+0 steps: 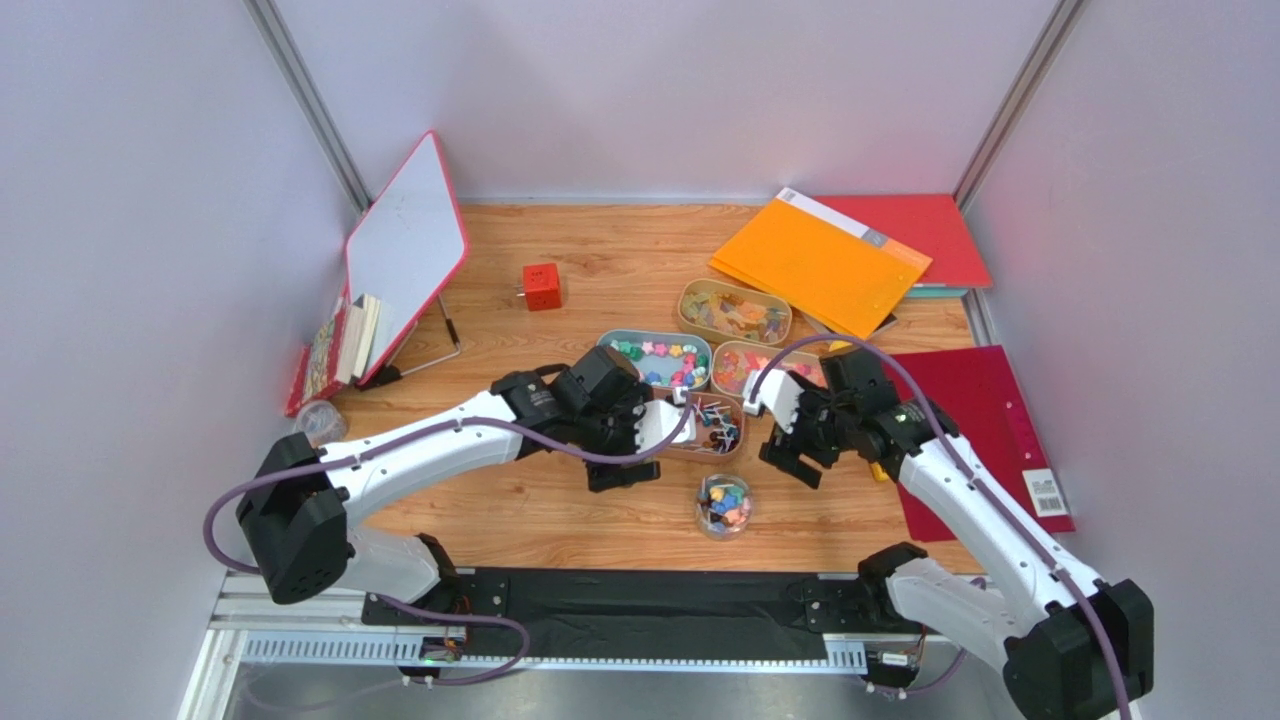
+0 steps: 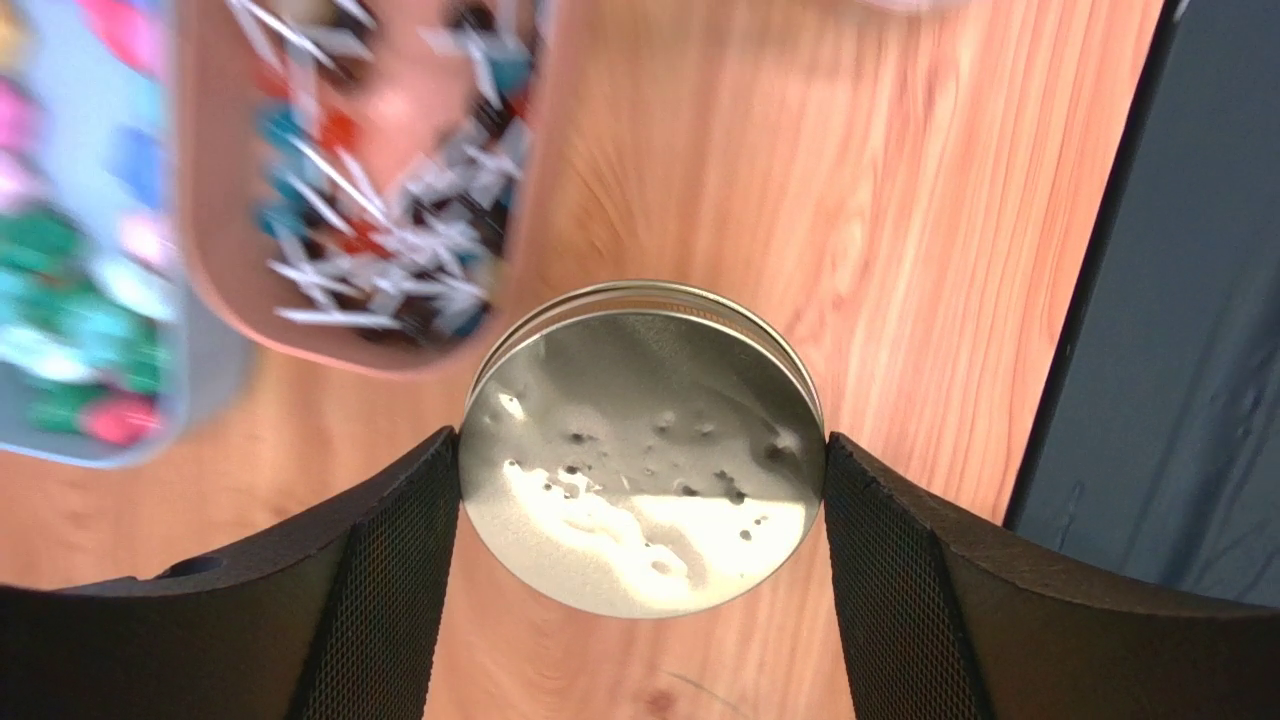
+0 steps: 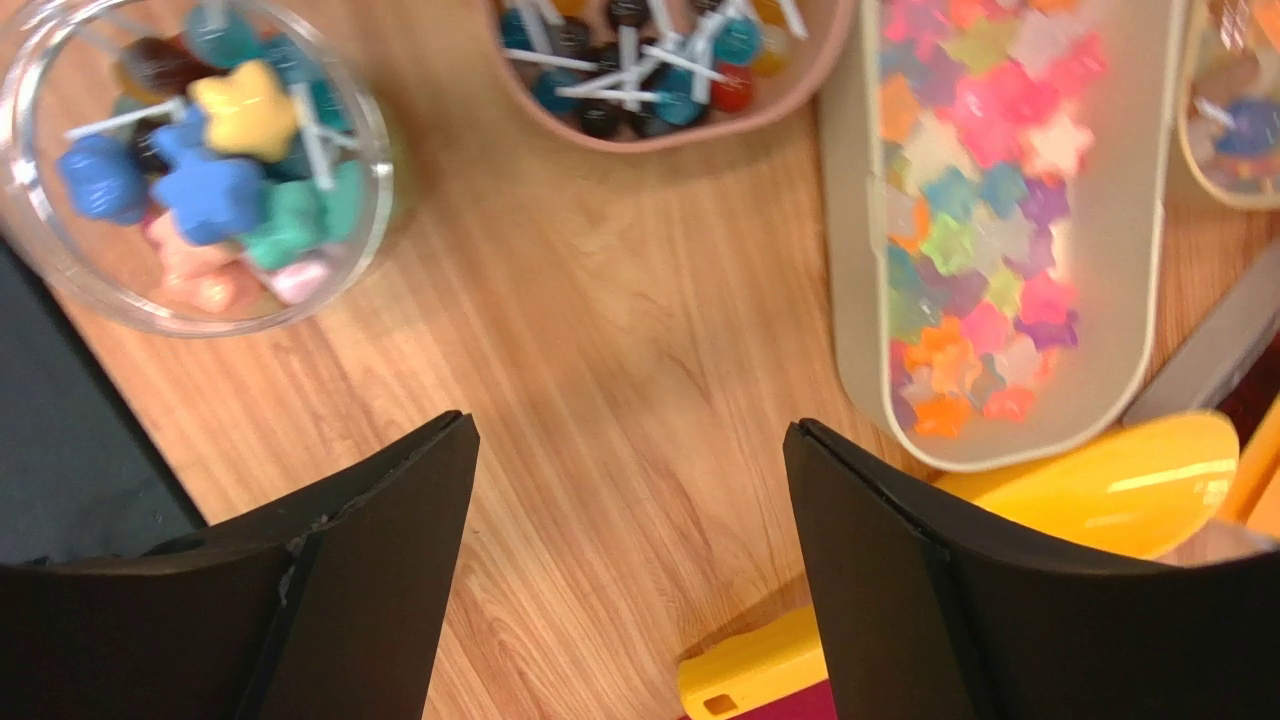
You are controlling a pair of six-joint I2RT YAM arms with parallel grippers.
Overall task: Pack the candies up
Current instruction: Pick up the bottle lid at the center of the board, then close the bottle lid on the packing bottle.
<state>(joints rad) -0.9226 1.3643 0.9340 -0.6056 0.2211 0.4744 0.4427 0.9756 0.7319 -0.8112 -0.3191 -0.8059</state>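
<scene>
My left gripper (image 1: 624, 458) is shut on a round metal lid (image 2: 646, 405); in the left wrist view (image 2: 642, 488) its two pads touch the lid's rim on both sides, above the wood. A clear glass jar (image 1: 724, 504) holds blue, yellow, pink and green candies (image 3: 211, 165) and stands uncovered near the front. My right gripper (image 1: 792, 446) is open and empty just right of the jar; in the right wrist view (image 3: 631, 428) it is over bare wood. A pink tray (image 1: 714, 428) holds stick candies (image 2: 376, 210). A pale tray (image 3: 1120, 300) holds star gummies (image 3: 977, 195).
A blue-grey tray (image 1: 657, 359) and one more candy tray (image 1: 735, 312) sit behind. A yellow scoop (image 3: 1112, 480) lies by my right gripper. A red cube (image 1: 543, 285), a whiteboard (image 1: 403, 248), orange and red folders (image 1: 819, 263) and a dark mat (image 1: 631, 608) ring the area.
</scene>
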